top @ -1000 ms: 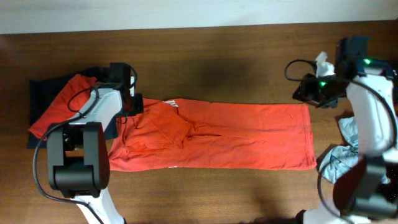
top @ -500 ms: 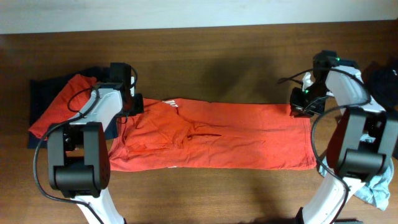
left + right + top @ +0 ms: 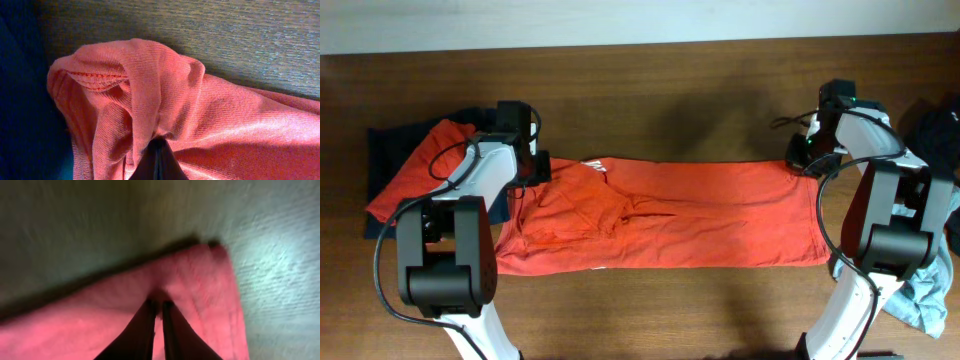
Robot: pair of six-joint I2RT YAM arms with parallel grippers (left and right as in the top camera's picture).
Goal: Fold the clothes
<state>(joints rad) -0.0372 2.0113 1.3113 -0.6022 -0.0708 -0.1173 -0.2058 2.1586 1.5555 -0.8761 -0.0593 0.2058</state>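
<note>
The red-orange T-shirt lies spread in a long band across the middle of the table. My left gripper is shut on a bunched fold at its far left corner; the left wrist view shows the dark fingertips closed together in the cloth. My right gripper is at the shirt's far right corner. In the right wrist view its fingers are pressed nearly together with the shirt's edge pinched between them. A small white print shows near the shirt's far edge, just right of my left gripper.
A plain orange-red garment lies on a navy one at the left, which also shows in the left wrist view. A black garment lies at the right edge. A grey-blue one is behind my right arm's base.
My right arm has swung left from the table's right side down onto the shirt's far right corner and closed on it. The left arm and the shirt have stayed put.
</note>
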